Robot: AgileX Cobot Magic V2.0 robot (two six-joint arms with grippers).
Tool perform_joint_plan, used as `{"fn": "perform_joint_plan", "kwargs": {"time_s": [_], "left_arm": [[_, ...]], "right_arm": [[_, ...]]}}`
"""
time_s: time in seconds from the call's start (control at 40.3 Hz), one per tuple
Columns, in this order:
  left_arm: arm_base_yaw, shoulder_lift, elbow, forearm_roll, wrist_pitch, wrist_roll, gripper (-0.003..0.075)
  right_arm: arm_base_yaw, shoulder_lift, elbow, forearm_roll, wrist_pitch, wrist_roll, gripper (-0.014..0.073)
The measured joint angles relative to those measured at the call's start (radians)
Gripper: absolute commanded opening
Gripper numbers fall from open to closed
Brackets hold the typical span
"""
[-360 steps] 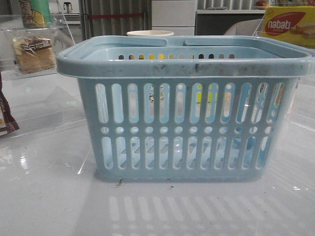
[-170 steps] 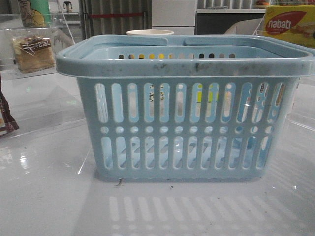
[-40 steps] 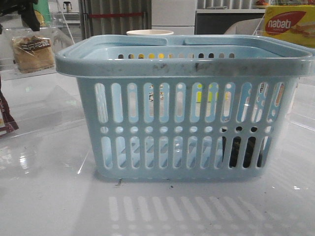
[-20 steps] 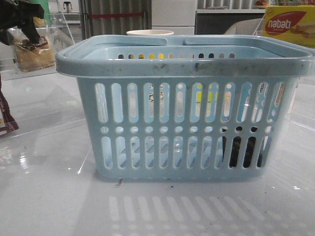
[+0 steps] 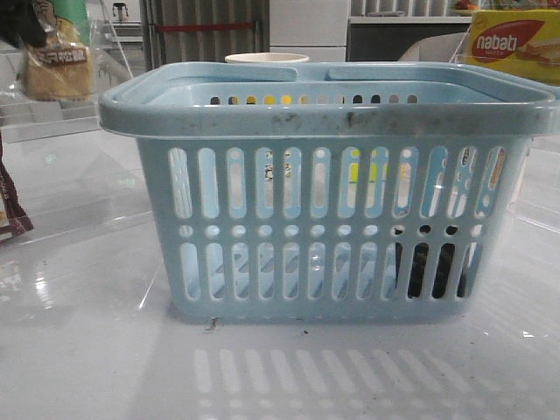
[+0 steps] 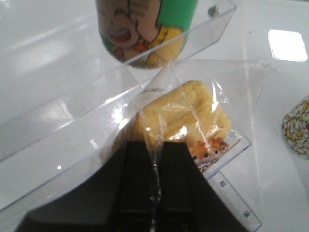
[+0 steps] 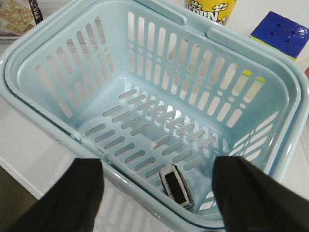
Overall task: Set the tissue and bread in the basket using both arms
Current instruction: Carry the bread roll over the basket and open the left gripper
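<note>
left wrist view shows my left gripper pinching the bread wrapper; i'd carry it high over the basket rim. right gripper spread above the tissue.

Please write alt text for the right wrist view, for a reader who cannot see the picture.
Seen from above, a light-blue basket holds one small dark tissue pack on its slotted floor near a corner. The right gripper hangs over the basket's rim with its two dark fingers wide apart and holding nothing.
</note>
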State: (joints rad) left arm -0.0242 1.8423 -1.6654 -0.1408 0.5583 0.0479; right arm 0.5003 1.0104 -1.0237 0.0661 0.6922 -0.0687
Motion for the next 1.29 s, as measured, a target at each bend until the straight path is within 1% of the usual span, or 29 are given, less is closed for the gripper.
{"fn": "perform_joint_plan", "kwargs": {"time_s": [0.149,0.248,0.372,0.471,0.62,0.818,0.917,1.041,1.215,1.289], "left_arm": [[-0.010,-0.104,0.000,-0.046,0.037,0.000,0.0093],[-0.049,-0.179,0.000,-0.052,0.066,0.004,0.0093],[-0.144,-0.265,0.000,-0.058,0.113,0.075,0.0093],[-0.241,-0.315,-0.002,-0.060,0.156,0.159,0.0093],[-0.380,-0.343,-0.002,-0.066,0.223,0.214,0.0093],[-0.538,-0.335,0.000,-0.066,0.254,0.227,0.0093],[-0.588,-0.311,0.000,-0.066,0.256,0.227,0.0093],[-0.620,-0.250,0.000,-0.066,0.268,0.229,0.0093],[-0.624,-0.145,0.000,-0.064,0.286,0.229,0.0094],[-0.624,-0.105,0.000,-0.060,0.286,0.229,0.0124]], "right_arm": [[0.000,0.000,0.000,0.000,0.000,0.000,0.0571],[0.000,0.000,0.000,0.000,0.000,0.000,0.0571],[0.000,0.000,0.000,0.000,0.000,-0.002,0.0571],[0.000,0.000,0.000,0.000,0.000,-0.002,0.0571],[0.000,0.000,0.000,0.000,0.000,-0.002,0.0571],[0.000,0.000,0.000,0.000,0.000,-0.002,0.0571],[0.000,0.000,0.000,0.000,0.001,-0.002,0.0571],[0.000,0.000,0.000,0.000,0.001,-0.002,0.0571],[0.000,0.000,0.000,0.000,0.001,-0.002,0.0571],[0.000,0.000,0.000,0.000,0.001,-0.002,0.0571]]}}
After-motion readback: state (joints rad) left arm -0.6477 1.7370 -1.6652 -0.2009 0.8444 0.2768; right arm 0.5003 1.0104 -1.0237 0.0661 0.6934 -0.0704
